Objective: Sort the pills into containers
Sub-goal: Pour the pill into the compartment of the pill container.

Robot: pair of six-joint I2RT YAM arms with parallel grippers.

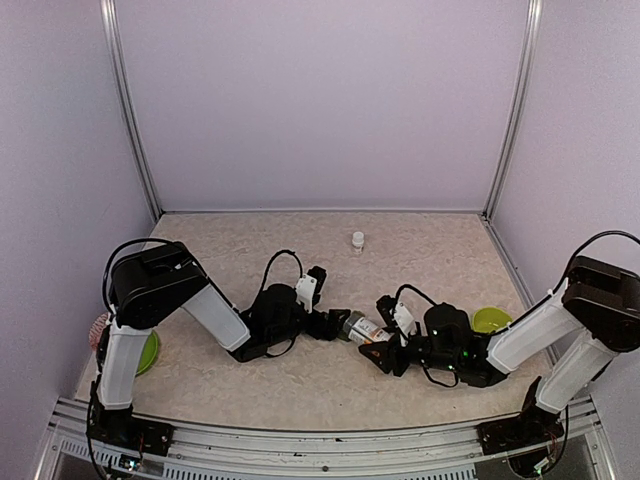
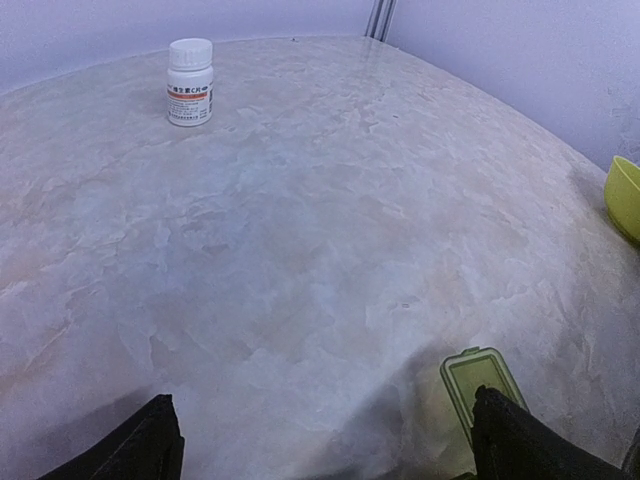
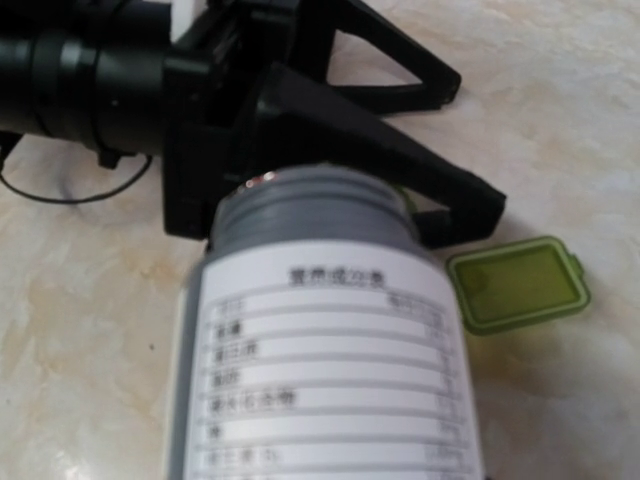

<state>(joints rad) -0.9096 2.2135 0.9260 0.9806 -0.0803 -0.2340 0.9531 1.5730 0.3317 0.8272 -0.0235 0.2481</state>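
- The step in hand looked like bringing a pill supply to the box: the right gripper [image 1: 383, 352] held a grey bottle [image 3: 320, 380] with a white printed label, tipped low over the table [image 2: 300, 260]. Its fingers were closed partway around the body, as far as the top view showed.
- The left gripper [image 2: 322, 425] stood wide and empty, its dark fingers [image 2: 150, 445] spread just off the bottle's top.
- Whether the bottle's cap was on or off could not be told, and no loose pills were visible.
- The pill box [image 3: 520, 285] lay flat on the table at 3 o'clock of the bottle's top, close to it but apart. In the left wrist view it sat by the right finger, at 5 o'clock.
- It showed as one olive-green square with a raised rim and a small tab. The rest was hidden, so open or shut compartments could not be judged.
- The next move probably called for the left fingers to close on the cap if one was there. The bottle mouth then needed lining up over one small compartment, with a slow tilt so pills did not spill.
- A white bottle [image 2: 190, 82] stood upright well away at 12 o'clock of the grippers, and a lime bowl [image 2: 625, 195] at 3 o'clock.
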